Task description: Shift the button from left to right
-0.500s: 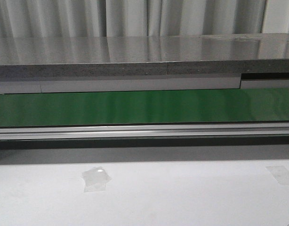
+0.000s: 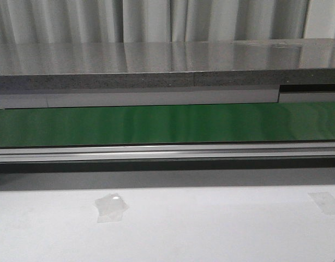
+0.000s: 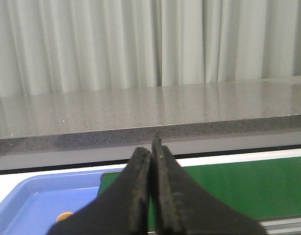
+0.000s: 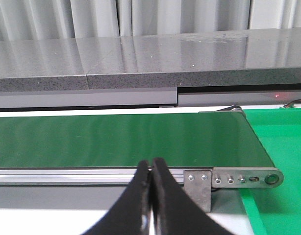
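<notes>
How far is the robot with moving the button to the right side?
Nothing looks done yet. Both the left claw and right claw are shut and hold nothing. A small orange thing, perhaps the button, lies in the blue tray in the left wrist view. The green belt is bare. Picking, carrying and placing remain.

All 3 views face forward, sharing the green belt (image 2: 167, 124).

The left gripper (image 3: 150, 161) had two black, tapering fingers with matte, slightly rough inner faces and worn, greyish edges. The right gripper (image 4: 151, 171) matched it: two dark, curved fingers narrowing to blunt tips, with a faint pale sheen along their inner edges.
</notes>
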